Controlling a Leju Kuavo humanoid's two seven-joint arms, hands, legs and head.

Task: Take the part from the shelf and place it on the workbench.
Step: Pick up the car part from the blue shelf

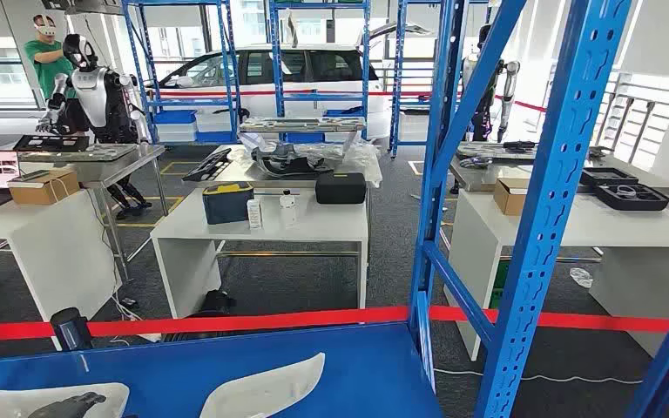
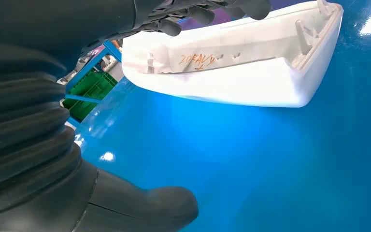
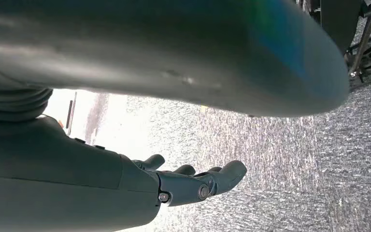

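Two white moulded parts lie on the blue shelf board (image 1: 375, 370) just below me: one at the left (image 1: 13, 402), one nearer the middle (image 1: 266, 387). My left hand (image 1: 65, 406) reaches over the left part, dark fingers spread across its top. In the left wrist view that part (image 2: 232, 67) shows its hollow underside with orange writing. The fingers (image 2: 193, 12) sit at its rim and the thumb (image 2: 145, 208) stays well apart from it, so nothing is gripped. My right hand (image 3: 193, 183) hangs over grey carpet, fingers loosely extended and holding nothing.
Blue shelf uprights and braces (image 1: 557, 174) cross the right half of the view. Beyond a red tape line (image 1: 253, 320) stand white workbenches (image 1: 331, 228) carrying boxes and bottles. Another robot (image 1: 96, 87) and a person (image 1: 48, 52) are far left. A white car is parked behind.
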